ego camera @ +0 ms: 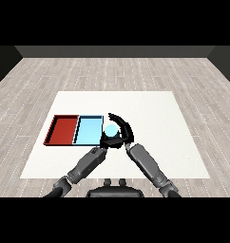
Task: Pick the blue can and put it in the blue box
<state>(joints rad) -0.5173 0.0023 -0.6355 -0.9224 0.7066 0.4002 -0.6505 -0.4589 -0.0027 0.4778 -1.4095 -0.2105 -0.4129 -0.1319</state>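
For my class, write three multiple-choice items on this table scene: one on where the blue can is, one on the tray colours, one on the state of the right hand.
1. Where is the blue can?
A. In the red tray
B. Just right of the light blue tray
C. At the table's far edge

2. Which colours are the two trays?
A. Red and light blue
B. Green and yellow
C. Both red

3. What is the right hand doing?
A. Lying flat, far from the can
B. Resting inside a tray
C. Curling round the can

Key: 1 B, the can sits on the table beside the light blue tray. 2 A, the red tray lies to its left. 3 C, its fingers arch round the can.
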